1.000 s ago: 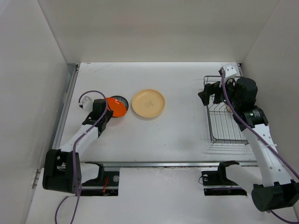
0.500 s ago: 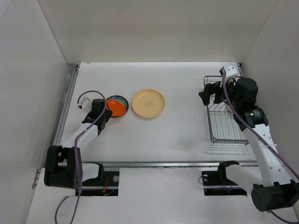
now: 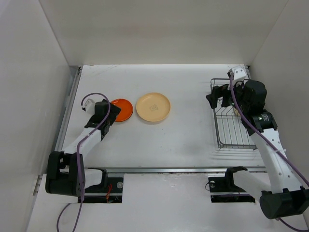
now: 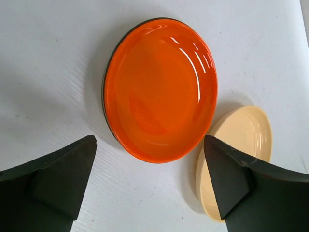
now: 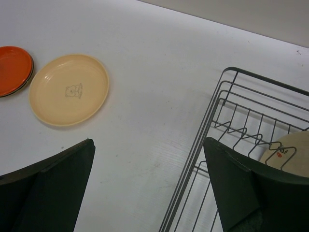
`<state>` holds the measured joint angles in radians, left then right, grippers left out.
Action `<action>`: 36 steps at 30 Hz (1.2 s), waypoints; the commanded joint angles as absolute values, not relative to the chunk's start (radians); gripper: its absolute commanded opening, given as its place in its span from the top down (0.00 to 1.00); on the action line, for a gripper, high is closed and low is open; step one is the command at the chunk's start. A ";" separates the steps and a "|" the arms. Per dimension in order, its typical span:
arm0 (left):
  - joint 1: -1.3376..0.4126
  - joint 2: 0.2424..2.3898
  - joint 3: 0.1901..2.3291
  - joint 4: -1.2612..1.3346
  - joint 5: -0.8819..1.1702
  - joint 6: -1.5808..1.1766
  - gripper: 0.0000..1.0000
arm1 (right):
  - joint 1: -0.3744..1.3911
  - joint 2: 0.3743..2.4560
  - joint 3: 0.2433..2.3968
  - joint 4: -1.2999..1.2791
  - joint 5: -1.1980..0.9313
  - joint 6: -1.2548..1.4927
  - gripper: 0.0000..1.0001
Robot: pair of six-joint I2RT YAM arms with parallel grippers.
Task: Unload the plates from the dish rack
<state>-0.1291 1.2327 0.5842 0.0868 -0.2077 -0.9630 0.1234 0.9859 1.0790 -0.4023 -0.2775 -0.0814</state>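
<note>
**One plate left in the rack, and it falls to the right arm**

The orange plate lies flat at the left of the table, sitting on a dark-rimmed plate of which only a thin edge shows. The left gripper hangs low over the near side of that stack with its fingers spread wide, one to each side and touching nothing. Just right of the stack lies the peach plate, face up and almost touching it.

Over at the right, the rack stands along the table's edge. The right gripper hovers at its far left corner, fingers also spread wide and empty. From its wrist camera I can make out a beige plate inside the rack, further right than the fingers (from above, the arm hides nearly all of it).

So I'd say the unloading is close to done, with that beige plate the only one I can see still to come out. The next move calls for the right gripper to shift right over the wires, come down on the plate's rim and lift it clear of the raised side. The rack's bars and low wall are what could catch a finger or the rim. The middle of the table has room to set it down.
</note>
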 commanded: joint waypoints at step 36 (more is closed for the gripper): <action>-0.175 0.894 0.436 0.545 0.327 -0.784 0.03 | -0.140 1.378 1.117 -0.364 0.353 -0.163 0.20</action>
